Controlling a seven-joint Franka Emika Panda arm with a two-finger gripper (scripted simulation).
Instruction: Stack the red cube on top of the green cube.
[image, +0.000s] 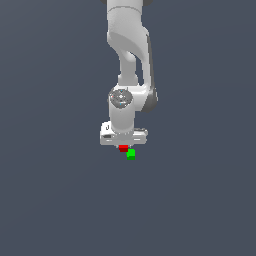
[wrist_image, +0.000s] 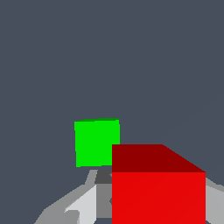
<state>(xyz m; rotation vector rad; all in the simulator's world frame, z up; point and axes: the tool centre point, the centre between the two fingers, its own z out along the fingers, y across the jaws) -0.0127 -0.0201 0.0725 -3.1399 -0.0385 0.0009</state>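
My white pincer (image: 123, 145) hangs below the arm (image: 129, 60) over the grey desk (image: 55, 200), closed on the red cube (image: 123, 148), which sits between its fingers (wrist_image: 83, 205) in the wrist view. The green cube (image: 131, 154) rests just beside the red one, at about four o'clock from it in the exterior view; I cannot tell whether they touch.

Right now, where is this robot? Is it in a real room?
Probably not a real room: it looks like a computer-made test scene. The floor is one flat grey-blue with no walls or furniture, and the red cube and green cube are plain, perfectly coloured blocks under the white gripper.
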